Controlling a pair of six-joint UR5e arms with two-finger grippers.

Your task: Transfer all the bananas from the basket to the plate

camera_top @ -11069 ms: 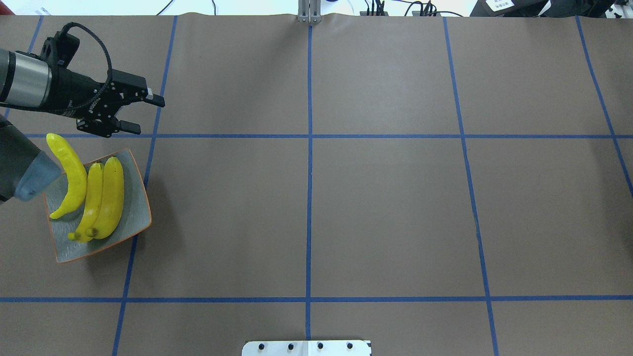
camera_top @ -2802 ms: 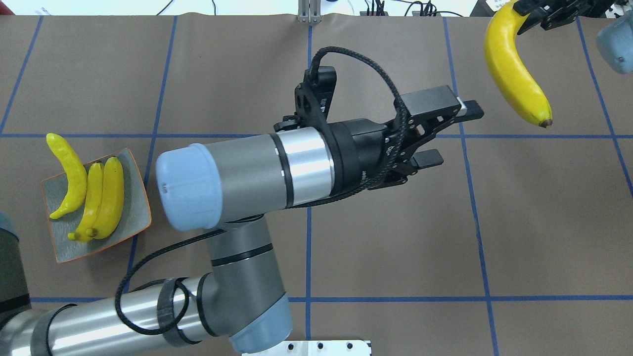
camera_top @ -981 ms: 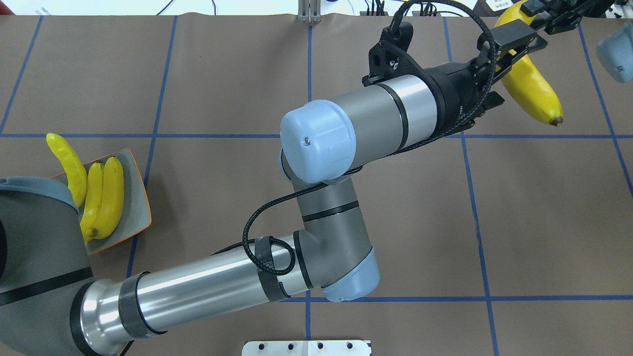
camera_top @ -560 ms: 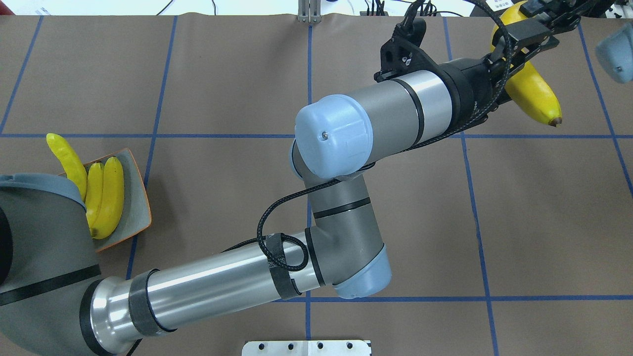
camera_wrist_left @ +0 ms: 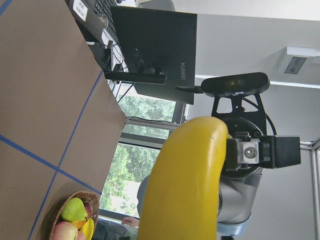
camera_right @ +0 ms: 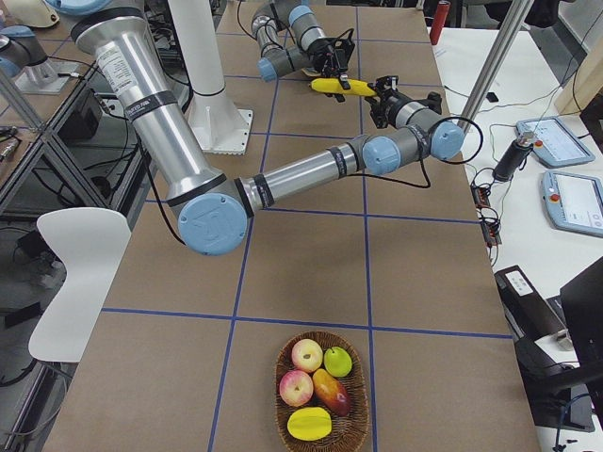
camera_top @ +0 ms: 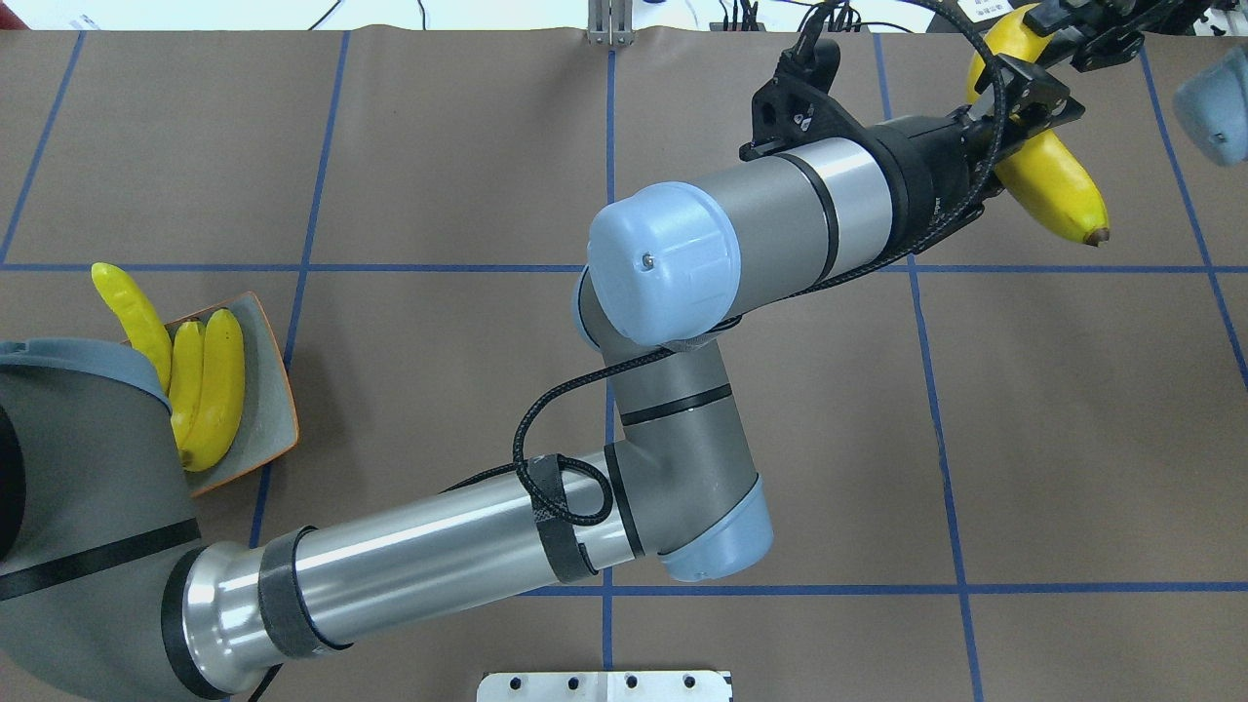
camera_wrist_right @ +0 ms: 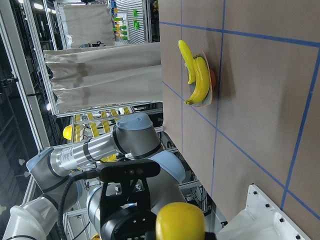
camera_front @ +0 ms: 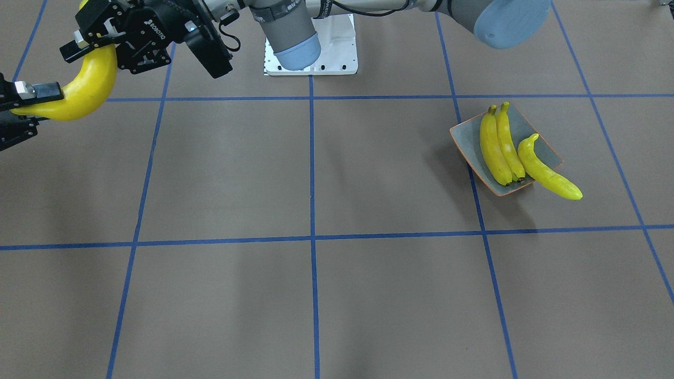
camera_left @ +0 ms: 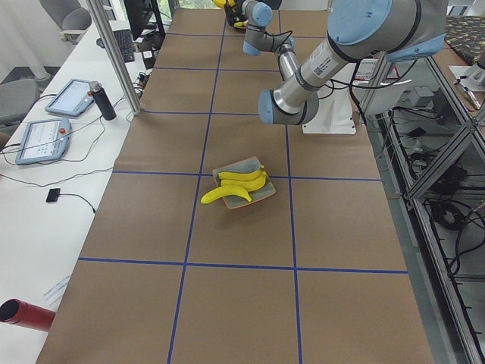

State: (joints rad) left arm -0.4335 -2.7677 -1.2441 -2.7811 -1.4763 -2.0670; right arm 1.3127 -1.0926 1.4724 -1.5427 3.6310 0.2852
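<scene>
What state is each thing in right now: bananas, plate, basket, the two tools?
Left tool: shut on the raised banana.
Right tool: shut on it too.
Raised banana: in the air, between both tools.
Two bananas: side by side on the plate.
Third banana: on the plate, one end past its rim.
Plate: flat on the table.
Basket: on the table, holding mixed fruit.

Four glossy yellow curved bananas are showing: three plate bananas [camera_front: 492, 150] are lying on one rectangular grey-blue plate [camera_front: 524, 123], and one held banana [camera_front: 89, 87] is hanging between two black grippers, the left gripper [camera_front: 87, 34] and the right gripper [camera_front: 29, 110]. One woven brown basket [camera_right: 361, 414] is carrying five fruits [camera_right: 306, 355].
</scene>
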